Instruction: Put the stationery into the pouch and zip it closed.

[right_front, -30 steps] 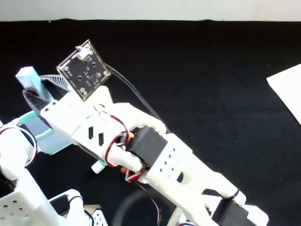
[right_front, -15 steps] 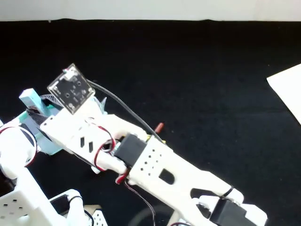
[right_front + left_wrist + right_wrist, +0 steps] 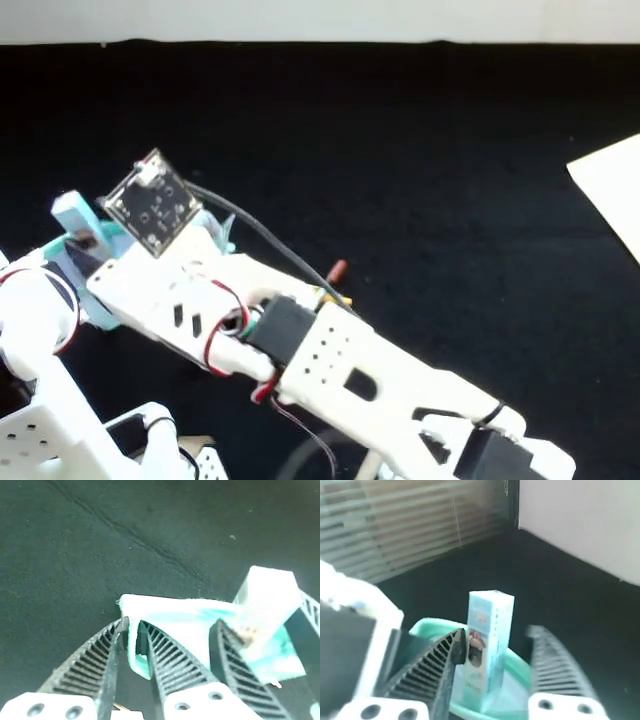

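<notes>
Right end effector (image 3: pixel 497 631) hung spread above the teal pouch (image 3: pixel 425 626), whose rim the left end effector (image 3: pixel 132 625) pinched. Between the right fingers the pale blue box (image 3: pixel 489 645) stood upright, touching one finger, lower end apparently inside the pouch.

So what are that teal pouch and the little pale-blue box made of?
The pouch looks like soft, matte fabric or thin plastic, since its edge folds limply. The box looks like smooth printed cardboard, with crisp, straight corners.
</notes>
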{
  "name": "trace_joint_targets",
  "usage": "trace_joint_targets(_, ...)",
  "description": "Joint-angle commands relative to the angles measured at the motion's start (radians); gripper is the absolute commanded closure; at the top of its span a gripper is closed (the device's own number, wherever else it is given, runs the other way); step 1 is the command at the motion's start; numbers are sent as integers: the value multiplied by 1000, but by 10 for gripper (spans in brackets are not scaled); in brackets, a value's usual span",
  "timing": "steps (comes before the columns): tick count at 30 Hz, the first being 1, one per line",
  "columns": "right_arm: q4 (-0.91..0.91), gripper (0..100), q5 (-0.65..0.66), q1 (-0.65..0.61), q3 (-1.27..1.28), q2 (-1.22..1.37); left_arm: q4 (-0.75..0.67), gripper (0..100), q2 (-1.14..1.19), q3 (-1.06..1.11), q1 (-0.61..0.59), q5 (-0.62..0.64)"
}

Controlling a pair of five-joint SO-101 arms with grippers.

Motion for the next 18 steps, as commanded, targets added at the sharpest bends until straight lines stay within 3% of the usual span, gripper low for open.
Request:
trace_joint_targets(1,74,685,-9,-5,4,-73,-3,994,4,27,-12,6)
trace_joint_targets(13,79,685,-8,2,-4,-107,-3,994,4,35,-12,6)
trace_joint_targets(18,-48,685,-6,2,-2,-54,-3,994,4,36,-12,6)
